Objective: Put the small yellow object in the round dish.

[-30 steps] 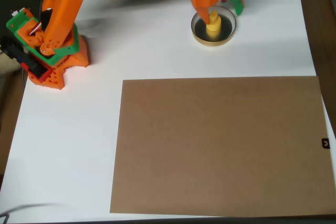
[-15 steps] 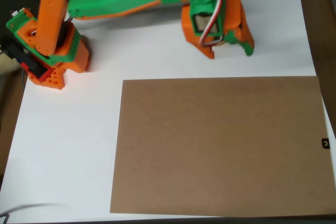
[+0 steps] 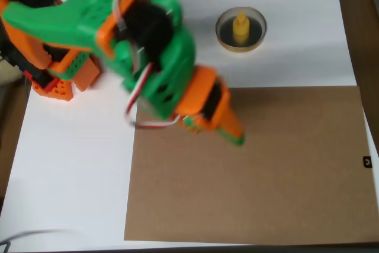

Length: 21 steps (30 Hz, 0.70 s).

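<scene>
The yellow piece (image 3: 240,26) stands upright in the dish (image 3: 241,44), well apart from the hand (image 3: 228,130), whose fingers are partly open.

A brown cardboard sheet (image 3: 266,182) lies flat on the white table (image 3: 71,170).

White table surface (image 3: 71,164) under even, diffuse light. Brown rectangular board (image 3: 266,170) lies flat on it, beneath and right of the end effector. Dark floor along the right edge.
</scene>
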Tool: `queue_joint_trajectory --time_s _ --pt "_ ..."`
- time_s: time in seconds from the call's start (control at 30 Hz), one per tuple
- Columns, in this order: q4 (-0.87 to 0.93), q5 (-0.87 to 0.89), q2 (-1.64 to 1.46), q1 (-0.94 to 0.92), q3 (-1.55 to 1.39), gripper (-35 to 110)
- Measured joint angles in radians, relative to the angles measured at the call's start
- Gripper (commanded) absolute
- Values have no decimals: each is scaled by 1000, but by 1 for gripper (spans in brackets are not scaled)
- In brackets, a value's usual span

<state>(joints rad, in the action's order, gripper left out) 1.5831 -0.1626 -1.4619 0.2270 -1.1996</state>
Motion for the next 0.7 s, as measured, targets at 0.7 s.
queue_joint_trajectory --time_s 0.7 --pt "-210 103 -430 -247 -554 28"
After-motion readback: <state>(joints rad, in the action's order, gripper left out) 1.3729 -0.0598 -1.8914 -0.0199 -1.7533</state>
